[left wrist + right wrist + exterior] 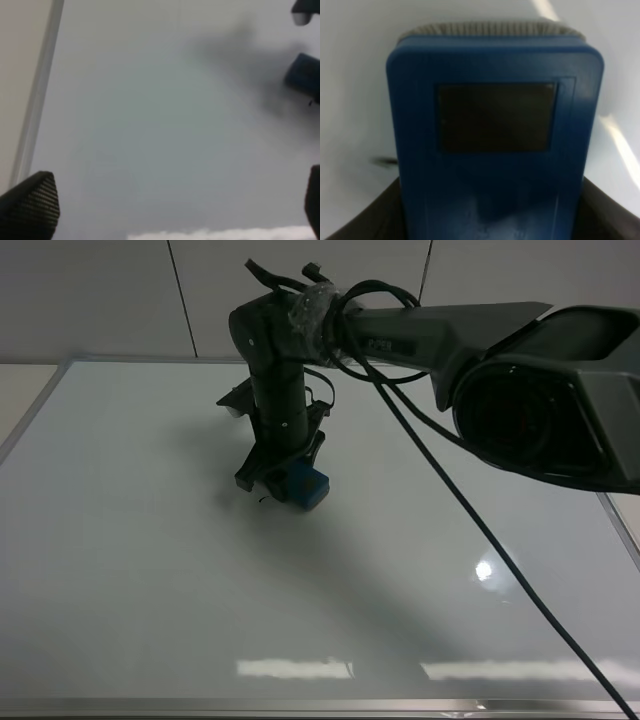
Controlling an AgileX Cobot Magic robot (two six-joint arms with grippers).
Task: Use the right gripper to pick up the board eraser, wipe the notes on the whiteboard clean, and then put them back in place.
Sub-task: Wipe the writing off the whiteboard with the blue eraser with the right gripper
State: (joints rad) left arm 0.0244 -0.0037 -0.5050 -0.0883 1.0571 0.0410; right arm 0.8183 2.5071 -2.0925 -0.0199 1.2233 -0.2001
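Observation:
My right gripper (287, 478) is shut on the blue board eraser (308, 486) and holds it down at the whiteboard (150, 580), left of the middle and toward the back. In the right wrist view the eraser (495, 135) fills the frame, with a dark patch on its face and its felt edge against the board. A small black stroke of the notes (262, 500) shows just left of the eraser, and also in the right wrist view (382, 161). My left gripper (172, 210) is open and empty above bare board; the eraser (305, 75) lies far off at that view's edge.
The board's silver frame (30, 410) runs along the left side, and also shows in the left wrist view (37, 95). The right arm's black cable (500, 550) hangs across the right half of the board. A white wall stands behind.

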